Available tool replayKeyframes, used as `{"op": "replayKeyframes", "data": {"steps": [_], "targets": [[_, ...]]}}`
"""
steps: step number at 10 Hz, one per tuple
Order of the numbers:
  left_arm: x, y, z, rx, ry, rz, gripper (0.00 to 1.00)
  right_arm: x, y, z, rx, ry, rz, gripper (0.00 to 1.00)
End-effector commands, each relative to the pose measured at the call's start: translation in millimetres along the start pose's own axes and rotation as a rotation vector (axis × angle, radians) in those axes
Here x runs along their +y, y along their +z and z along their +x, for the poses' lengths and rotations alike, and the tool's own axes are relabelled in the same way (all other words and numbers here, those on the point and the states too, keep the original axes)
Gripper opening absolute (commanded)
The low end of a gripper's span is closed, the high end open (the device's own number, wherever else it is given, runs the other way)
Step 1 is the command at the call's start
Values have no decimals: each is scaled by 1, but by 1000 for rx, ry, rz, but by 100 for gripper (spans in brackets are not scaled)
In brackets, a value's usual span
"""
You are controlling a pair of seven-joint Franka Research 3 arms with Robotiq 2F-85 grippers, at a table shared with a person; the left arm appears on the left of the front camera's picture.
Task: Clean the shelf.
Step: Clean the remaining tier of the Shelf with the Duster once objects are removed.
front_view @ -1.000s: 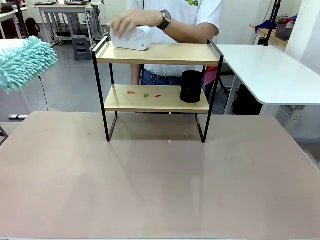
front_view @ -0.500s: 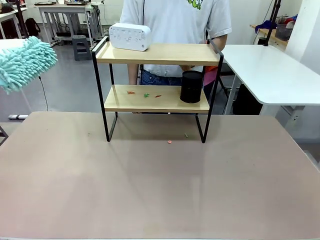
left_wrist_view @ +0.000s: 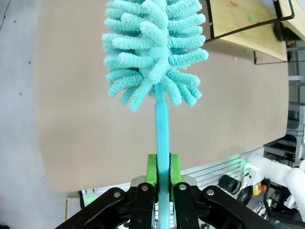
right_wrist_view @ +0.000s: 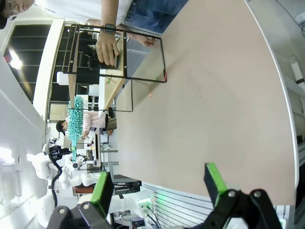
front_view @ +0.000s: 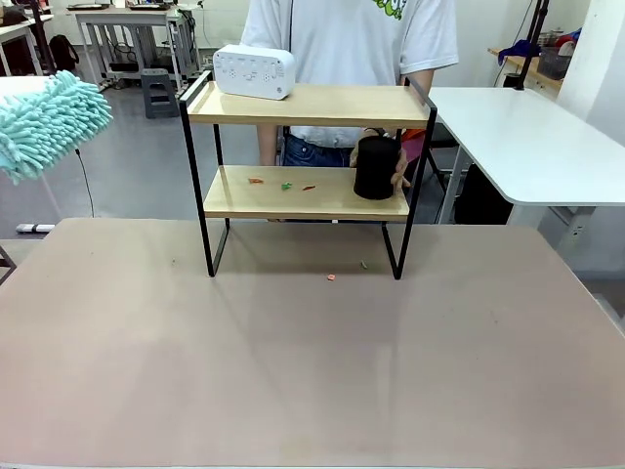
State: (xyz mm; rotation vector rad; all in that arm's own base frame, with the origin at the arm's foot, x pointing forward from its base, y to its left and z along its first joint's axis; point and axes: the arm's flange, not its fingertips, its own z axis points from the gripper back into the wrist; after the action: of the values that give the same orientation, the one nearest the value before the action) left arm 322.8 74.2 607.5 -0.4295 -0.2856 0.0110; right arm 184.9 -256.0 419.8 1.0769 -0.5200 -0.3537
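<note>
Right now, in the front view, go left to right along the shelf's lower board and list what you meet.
Along the lower board of the shelf: orange scrap → green scrap → second orange scrap → black cylinder.

shelf (front_view: 332, 105): 2 light-wood boards, blk frame | duster (front_view: 44, 122): teal | cylinder (front_view: 374, 168): blk | box (front_view: 254, 71): wht | table (front_view: 312, 371): beige

A lab or workshop: far beyond the left tool (left_wrist_view: 162, 168), metal-framed workbenches (front_view: 127, 21) stand on a bare grey floor (front_view: 132, 166); a white table (front_view: 527, 137) sits to its right.
</note>
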Motion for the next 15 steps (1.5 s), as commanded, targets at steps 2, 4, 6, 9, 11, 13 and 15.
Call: {"op": "replayKeyframes", "data": {"steps": [2, 4, 6, 9, 11, 13, 15], "targets": [[1, 3, 1, -6, -17, 2, 12, 1, 0, 1, -14, 26, 21, 100], [1, 3, 1, -6, -17, 2, 12, 1, 0, 1, -14, 26, 21, 100], [-11, 19, -18, 9, -101, -30, 12, 1, 0, 1, -14, 26, 21, 100], [-3, 49, -114, 117, -326, 61, 12, 1, 0, 1, -14, 26, 21, 100], [-8, 41, -139, 147, -553, 39, 12, 1, 0, 1, -14, 26, 21, 100], [-42, 12, -124, 212, -688, 15, 12, 1, 0, 1, -14, 26, 21, 100], [-88, -24, -104, 320, -752, 23, 12, 1, 0, 1, -14, 26, 21, 100]]}}
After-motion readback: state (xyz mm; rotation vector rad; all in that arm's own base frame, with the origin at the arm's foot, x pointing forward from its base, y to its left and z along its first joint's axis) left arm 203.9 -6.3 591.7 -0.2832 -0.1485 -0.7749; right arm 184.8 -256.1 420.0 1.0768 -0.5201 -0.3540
